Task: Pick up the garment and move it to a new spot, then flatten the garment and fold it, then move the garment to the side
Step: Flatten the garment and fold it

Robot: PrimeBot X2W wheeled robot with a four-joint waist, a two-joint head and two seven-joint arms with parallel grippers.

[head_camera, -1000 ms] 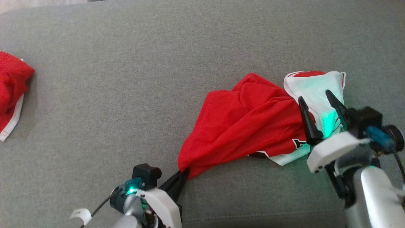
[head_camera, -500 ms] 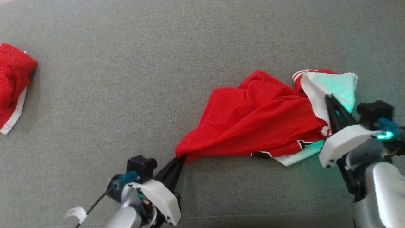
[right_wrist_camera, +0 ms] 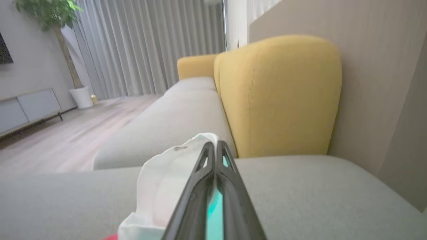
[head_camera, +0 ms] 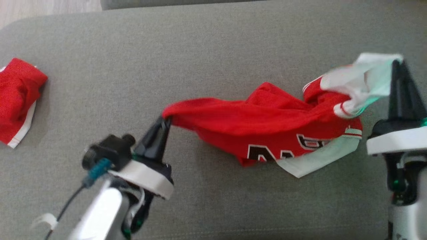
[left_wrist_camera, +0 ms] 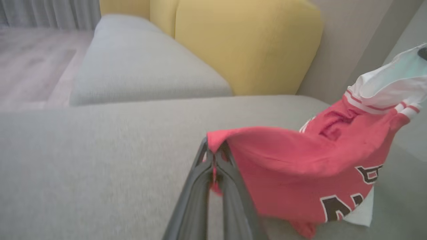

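left gripper (head_camera: 164, 122), head view: fingers squeezed together on a red corner of the garment (head_camera: 267, 116), over the couch seat (head_camera: 200, 43), left of the middle and nearer the front edge.
right gripper (head_camera: 397, 66), head view: pressed together too, pinching the white end of the garment near the seat's right edge, with that end lifted.
garment, head view: strung between the two grippers. The red body sags in the middle, and the low part with the black-and-white lettering and white hem looks to rest on the seat toward the right. It's kinda blurry at the white end.
other red piece (head_camera: 18, 96), head view: bunched red-and-white cloth at the seat's left edge, well apart from everything else.
left wrist view: both dark fingers meet at the tips with a pinch of red cloth between them. The garment hangs off to the right, lettering low and white end high. A yellow back cushion (left_wrist_camera: 247, 43) stands behind the seat.
right wrist view: fingers are closed on white fabric that bulges out to their left, with a sliver of red at the bottom edge. Past them are the seat, the yellow back cushion, grey curtains (right_wrist_camera: 150, 43) and a potted plant (right_wrist_camera: 50, 23) on the wood floor (right_wrist_camera: 66, 133).
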